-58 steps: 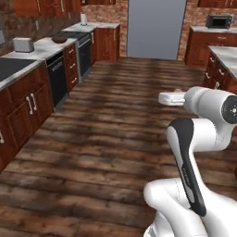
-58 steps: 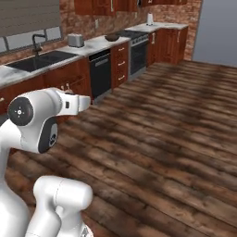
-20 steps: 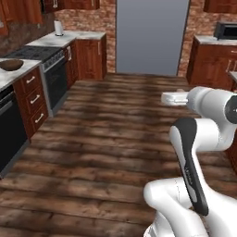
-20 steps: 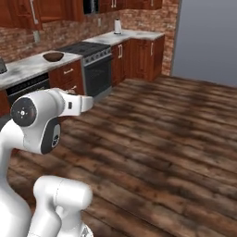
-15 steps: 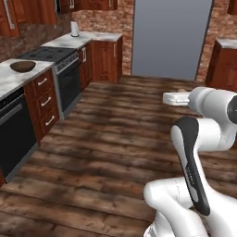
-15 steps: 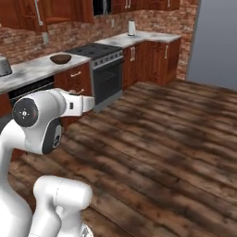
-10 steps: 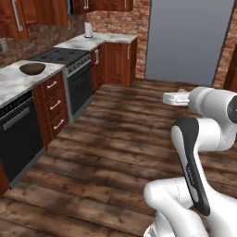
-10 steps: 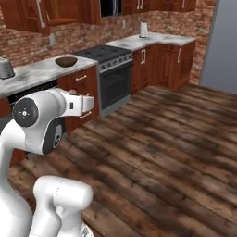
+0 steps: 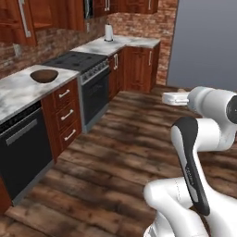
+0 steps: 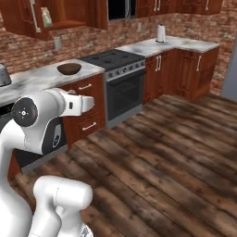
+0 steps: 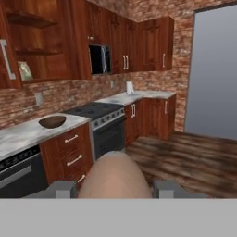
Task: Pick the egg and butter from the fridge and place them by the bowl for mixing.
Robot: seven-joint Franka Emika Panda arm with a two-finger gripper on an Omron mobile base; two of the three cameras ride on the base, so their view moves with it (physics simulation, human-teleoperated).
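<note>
Gripper (image 11: 114,189) clamped on the egg (image 11: 115,176), wide bare floor before the bowl (image 9: 44,75) near its counter's (image 9: 18,90) edge.

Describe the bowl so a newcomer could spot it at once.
Find the black stove set in the marble counter along the brick wall. On the counter just beside it sits the bowl: shallow, round, dark brown wood, unlike the tall white paper towel roll in the far corner.

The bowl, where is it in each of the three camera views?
Left base view: the bowl sits upper left on the marble counter.
Right base view: upper left, on that counter.
Hand view: left of centre.
Shared landmark: the black stove, beside the bowl in every view.
</note>
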